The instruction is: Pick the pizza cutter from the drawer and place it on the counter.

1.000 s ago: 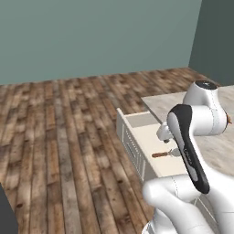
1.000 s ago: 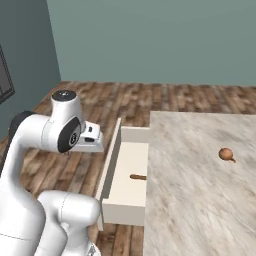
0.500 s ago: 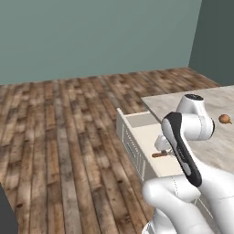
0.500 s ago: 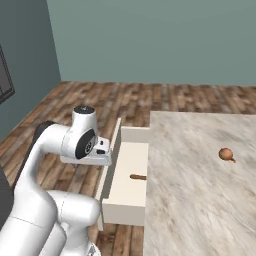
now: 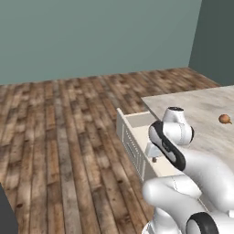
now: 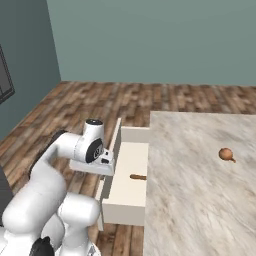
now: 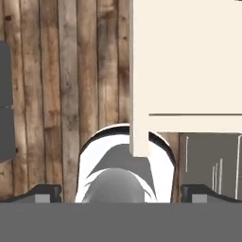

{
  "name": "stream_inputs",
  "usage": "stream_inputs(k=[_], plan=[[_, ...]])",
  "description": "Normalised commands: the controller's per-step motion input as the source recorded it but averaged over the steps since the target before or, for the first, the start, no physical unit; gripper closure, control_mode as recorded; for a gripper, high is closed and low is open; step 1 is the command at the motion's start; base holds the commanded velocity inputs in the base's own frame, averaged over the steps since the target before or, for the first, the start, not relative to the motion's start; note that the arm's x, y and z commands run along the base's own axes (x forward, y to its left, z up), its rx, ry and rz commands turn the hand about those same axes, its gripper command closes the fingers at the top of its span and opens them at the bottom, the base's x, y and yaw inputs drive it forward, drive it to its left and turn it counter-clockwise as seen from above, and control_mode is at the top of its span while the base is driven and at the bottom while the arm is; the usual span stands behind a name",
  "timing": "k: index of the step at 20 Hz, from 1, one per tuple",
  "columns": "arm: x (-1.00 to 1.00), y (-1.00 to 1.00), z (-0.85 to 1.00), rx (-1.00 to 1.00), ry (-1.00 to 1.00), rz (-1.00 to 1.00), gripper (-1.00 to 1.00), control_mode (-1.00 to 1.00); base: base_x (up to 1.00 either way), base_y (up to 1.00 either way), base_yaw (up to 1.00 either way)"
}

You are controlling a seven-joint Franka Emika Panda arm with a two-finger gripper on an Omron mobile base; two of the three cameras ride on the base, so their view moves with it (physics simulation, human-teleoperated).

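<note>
The drawer [image 6: 125, 192] stands pulled out from under the counter [image 6: 200, 195]. In it lies the pizza cutter [image 6: 137, 177]; its brown handle shows and the blade is too small to make out. My gripper [image 6: 100, 167] hangs just outside the drawer's front panel, to its left, pointing down at the floor. In the hand view my gripper [image 7: 122, 193] is open, its fingertips [image 7: 47, 192] wide apart with nothing between them, and the cream drawer [image 7: 189, 56] sits at the upper right. From the left, my arm covers most of the drawer [image 5: 130, 137] beside the counter [image 5: 201, 107].
A small round brown object [image 6: 226, 154] lies on the counter far from the drawer, also visible as the brown object [image 5: 224, 119] from the left. Wooden floor [image 5: 59, 151] stretches in front of the drawer. A dark grey cabinet edge [image 7: 7, 99] is at the hand view's left.
The arm has folded lower and the hand has dropped down beside the drawer front. The gripper stays open and the pizza cutter has not moved.
</note>
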Motion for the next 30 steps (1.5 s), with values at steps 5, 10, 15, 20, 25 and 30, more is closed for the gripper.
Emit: stream_inputs(k=[5,10,15,20,25,30], plan=[[0.72,0.00,-0.54,0.00,0.13,-0.01,-1.00,-1.00,0.00,0.00,0.00],[0.77,0.00,-0.39,0.00,0.10,0.00,-1.00,-1.00,0.00,0.00,0.00],[0.76,-0.11,-0.40,0.00,0.12,0.00,-1.00,-1.00,0.00,0.00,0.00],[0.66,-0.20,-0.56,0.00,0.14,0.00,-1.00,-1.00,0.00,0.00,0.00],[0.13,0.00,-0.78,0.00,0.09,0.00,-1.00,-1.00,0.00,0.00,0.00],[-0.69,0.66,-0.62,0.00,-0.03,0.02,-1.00,-1.00,0.00,0.00,0.00]])
